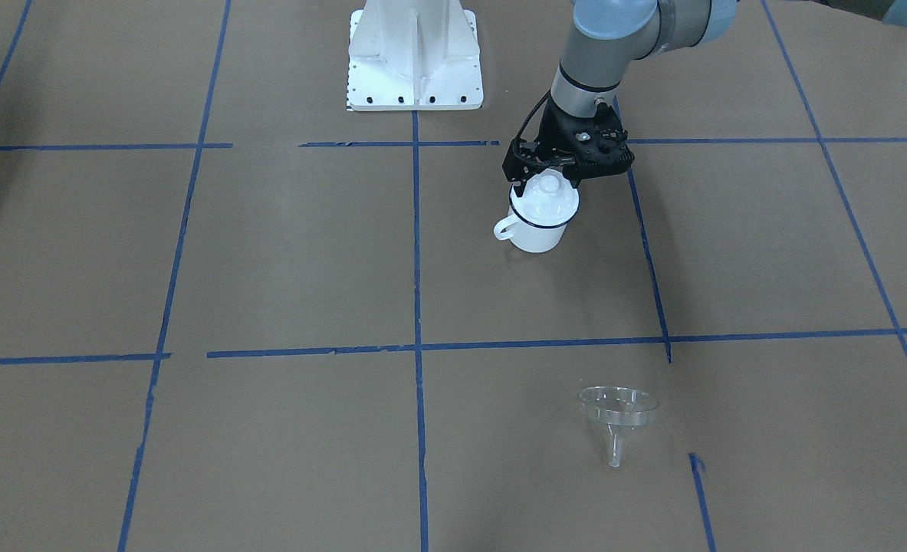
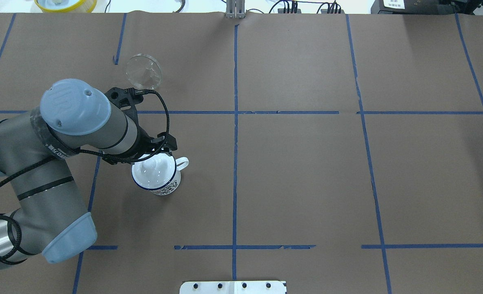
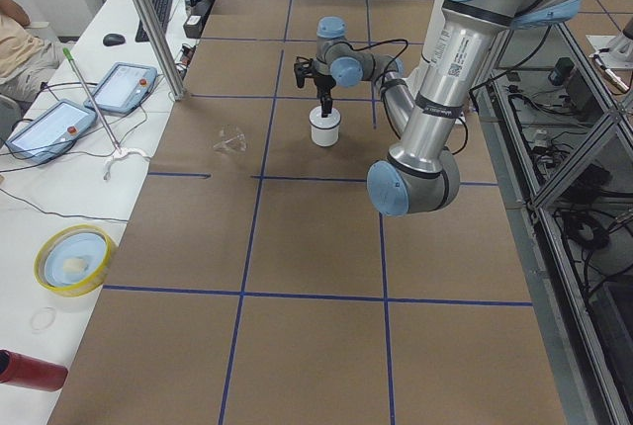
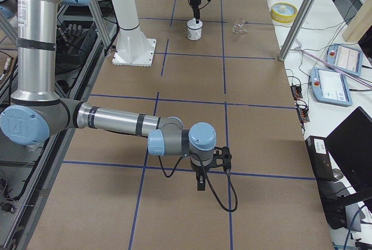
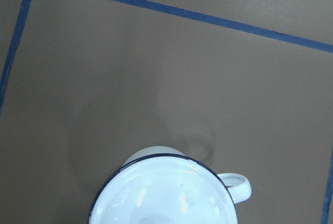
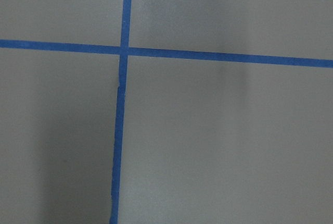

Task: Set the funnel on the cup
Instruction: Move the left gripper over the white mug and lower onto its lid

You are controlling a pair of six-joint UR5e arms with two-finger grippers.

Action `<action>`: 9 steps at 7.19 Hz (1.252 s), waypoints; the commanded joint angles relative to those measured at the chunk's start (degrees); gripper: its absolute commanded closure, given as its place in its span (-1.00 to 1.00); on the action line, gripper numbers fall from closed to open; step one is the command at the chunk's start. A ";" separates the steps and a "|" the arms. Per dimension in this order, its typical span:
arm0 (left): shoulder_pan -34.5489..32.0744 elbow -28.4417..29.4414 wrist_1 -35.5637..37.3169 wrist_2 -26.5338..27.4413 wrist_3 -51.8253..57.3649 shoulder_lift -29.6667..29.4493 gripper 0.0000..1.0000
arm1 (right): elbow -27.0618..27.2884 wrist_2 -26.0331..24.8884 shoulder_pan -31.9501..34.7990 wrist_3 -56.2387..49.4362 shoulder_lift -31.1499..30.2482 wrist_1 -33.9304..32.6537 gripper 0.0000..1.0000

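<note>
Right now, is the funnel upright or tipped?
Tipped. The clear funnel lies on its side, spout pointing away from the robot, well apart from the enamel mug.

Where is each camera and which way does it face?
Front: opposite white base, looking down; left arm over white blue-rimmed enamel mug.
Overhead: behind the shoulders, looking forward; left arm.
Left side: left table end; near left arm.
Right side: right table end; near right arm.
Left wrist: down on mug; no fingers shown.
Right wrist: down on taped table; no fingers.
Front and overhead share clear plastic funnel.
</note>
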 commanded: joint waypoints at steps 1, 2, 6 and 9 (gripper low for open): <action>0.66 -0.05 0.09 0.01 0.00 0.00 -0.51 | 0.00 0.00 0.00 0.00 0.00 0.00 -1.00; 0.92 -0.13 0.35 -0.08 0.00 0.00 -0.51 | 0.00 0.00 0.00 0.00 0.00 0.00 -1.00; 0.84 -0.75 1.14 0.01 0.00 0.97 -0.51 | 0.00 0.00 0.00 0.00 0.00 0.00 -1.00; 0.75 -2.95 4.04 -0.08 0.00 0.88 -0.49 | 0.00 0.00 0.00 0.00 0.00 0.00 -1.00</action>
